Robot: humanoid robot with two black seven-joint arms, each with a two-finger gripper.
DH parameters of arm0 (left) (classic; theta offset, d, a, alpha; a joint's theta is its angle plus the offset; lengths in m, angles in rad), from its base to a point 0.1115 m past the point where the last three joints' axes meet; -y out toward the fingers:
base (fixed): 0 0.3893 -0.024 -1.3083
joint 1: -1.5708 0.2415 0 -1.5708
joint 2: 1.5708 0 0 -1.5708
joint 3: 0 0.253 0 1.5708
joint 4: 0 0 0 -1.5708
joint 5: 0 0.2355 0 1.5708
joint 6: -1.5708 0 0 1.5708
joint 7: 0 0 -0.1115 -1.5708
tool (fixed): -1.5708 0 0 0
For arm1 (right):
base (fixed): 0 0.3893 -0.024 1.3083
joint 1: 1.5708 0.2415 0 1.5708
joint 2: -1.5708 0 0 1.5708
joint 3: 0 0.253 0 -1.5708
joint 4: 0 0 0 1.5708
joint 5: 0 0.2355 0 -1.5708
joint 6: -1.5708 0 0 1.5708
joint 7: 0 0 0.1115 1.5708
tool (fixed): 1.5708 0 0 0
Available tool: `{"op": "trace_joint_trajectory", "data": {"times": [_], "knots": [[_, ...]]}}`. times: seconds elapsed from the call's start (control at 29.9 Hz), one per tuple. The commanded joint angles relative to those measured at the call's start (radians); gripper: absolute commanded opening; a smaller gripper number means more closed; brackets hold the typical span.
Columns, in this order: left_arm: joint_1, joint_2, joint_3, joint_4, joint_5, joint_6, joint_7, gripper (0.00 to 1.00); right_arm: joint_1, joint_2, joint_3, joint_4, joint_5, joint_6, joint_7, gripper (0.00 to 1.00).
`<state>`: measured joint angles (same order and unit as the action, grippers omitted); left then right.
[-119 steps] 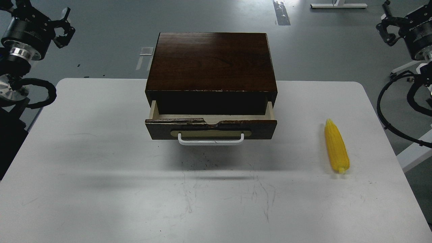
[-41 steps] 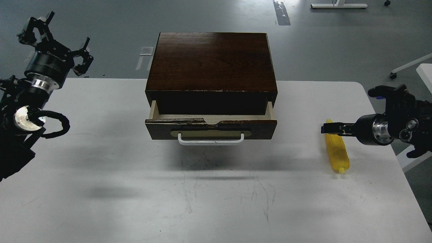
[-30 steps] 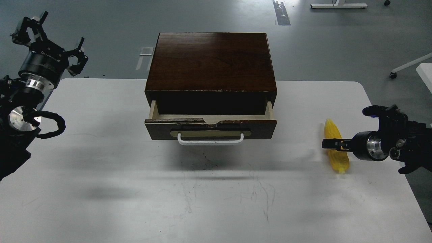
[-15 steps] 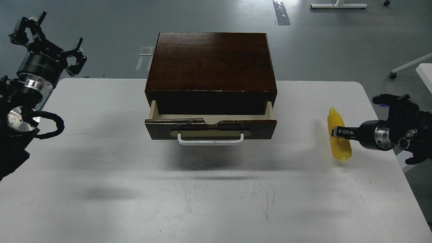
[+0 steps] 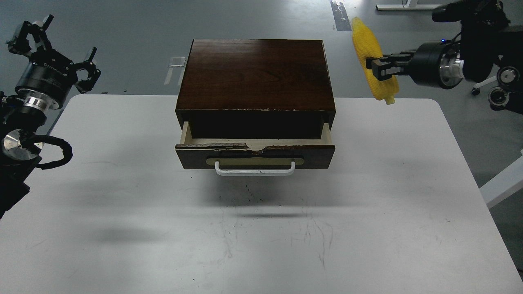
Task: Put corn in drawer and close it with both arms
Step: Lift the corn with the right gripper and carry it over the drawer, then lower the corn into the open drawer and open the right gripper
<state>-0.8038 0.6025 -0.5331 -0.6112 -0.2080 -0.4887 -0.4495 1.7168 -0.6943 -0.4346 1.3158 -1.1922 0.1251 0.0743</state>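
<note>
The dark brown drawer point(image 5: 255, 155) stands partly pulled out of its wooden cabinet point(image 5: 255, 73) at the table's middle back, with a white bar handle point(image 5: 254, 169) in front. My right gripper point(image 5: 378, 68) is shut on the yellow corn point(image 5: 372, 57) and holds it high in the air, right of the cabinet top, tip upward. My left gripper point(image 5: 51, 45) is open and empty, raised off the table's far left corner.
The white table point(image 5: 261, 228) carries the cabinet. Grey floor lies beyond, with a tape mark point(image 5: 340, 15) and a white desk leg point(image 5: 409, 6) at the back right.
</note>
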Motion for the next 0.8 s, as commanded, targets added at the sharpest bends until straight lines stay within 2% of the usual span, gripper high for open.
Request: {"op": "trace_joint_trajectory", "data": {"times": [0.0,0.1,0.17,0.37,0.57,0.77], "knots": [[0.0,0.003,0.001,0.001,0.001,0.0,0.014,0.98,0.043,0.114,0.031,0.002,-0.067,-0.002,0.005,0.0],[0.0,0.005,0.002,0.001,0.002,0.0,0.055,0.98,0.078,0.202,0.034,0.01,-0.131,-0.007,0.016,0.0],[-0.002,0.006,0.002,0.001,0.007,0.0,0.084,0.98,0.116,0.284,0.034,0.025,-0.194,-0.021,0.041,0.0],[0.0,0.033,0.002,0.001,0.007,0.0,0.086,0.98,0.118,0.37,0.028,0.062,-0.406,-0.024,0.108,0.0],[0.002,0.049,0.001,0.002,0.007,0.0,0.08,0.98,0.092,0.377,0.007,0.049,-0.614,-0.024,0.185,0.0],[0.008,0.06,0.001,0.002,0.006,0.0,0.078,0.98,0.072,0.375,0.002,0.045,-0.682,-0.024,0.193,0.0]]}}
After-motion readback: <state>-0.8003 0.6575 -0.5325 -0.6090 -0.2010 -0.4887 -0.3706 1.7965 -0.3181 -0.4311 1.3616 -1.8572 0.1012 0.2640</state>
